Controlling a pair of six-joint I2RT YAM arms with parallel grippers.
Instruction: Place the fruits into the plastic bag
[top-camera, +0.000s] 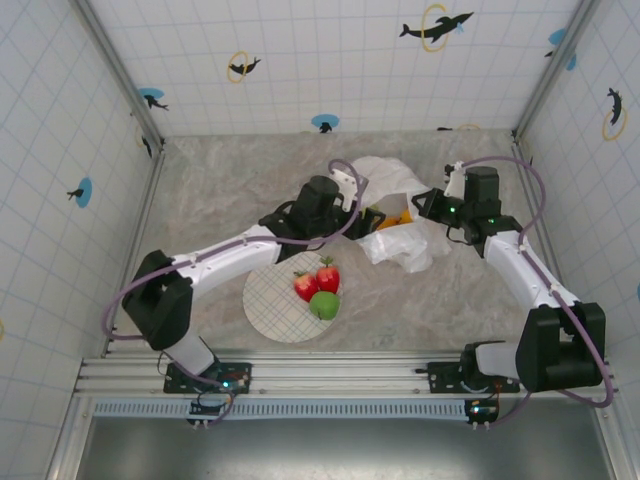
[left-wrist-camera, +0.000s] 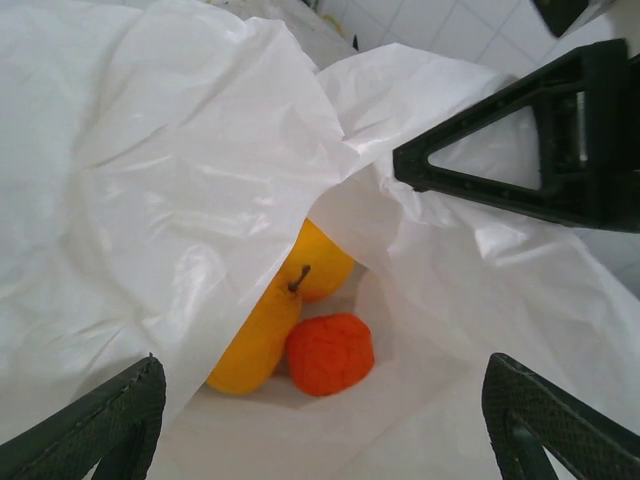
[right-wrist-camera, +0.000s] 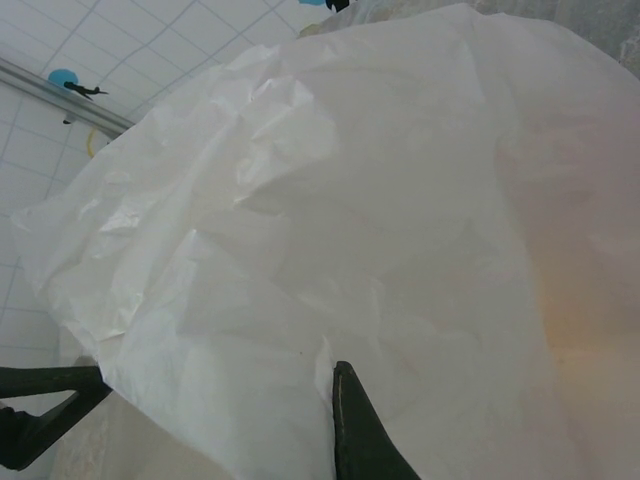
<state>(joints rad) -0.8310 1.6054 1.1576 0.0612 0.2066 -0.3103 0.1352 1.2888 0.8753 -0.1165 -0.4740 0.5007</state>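
Observation:
The white plastic bag (top-camera: 405, 240) lies crumpled at the table's middle right. My right gripper (top-camera: 430, 206) is shut on its upper edge, with the fingers (right-wrist-camera: 348, 425) pinching thin film. The left gripper (top-camera: 356, 208) is at the bag's mouth, open, with nothing between its fingers (left-wrist-camera: 95, 425). Inside the bag lie a yellow pear (left-wrist-camera: 255, 335), an orange (left-wrist-camera: 330, 353) and another yellow fruit (left-wrist-camera: 325, 262). On the cream plate (top-camera: 272, 305) sit two strawberries and a green apple (top-camera: 323, 305).
The right gripper's black finger (left-wrist-camera: 530, 150) holds the bag's film up at the top right of the left wrist view. Tiled walls and metal posts (top-camera: 120, 75) fence the marbled table (top-camera: 220, 190). The rail (top-camera: 330, 375) carrying both arm bases runs along the near edge.

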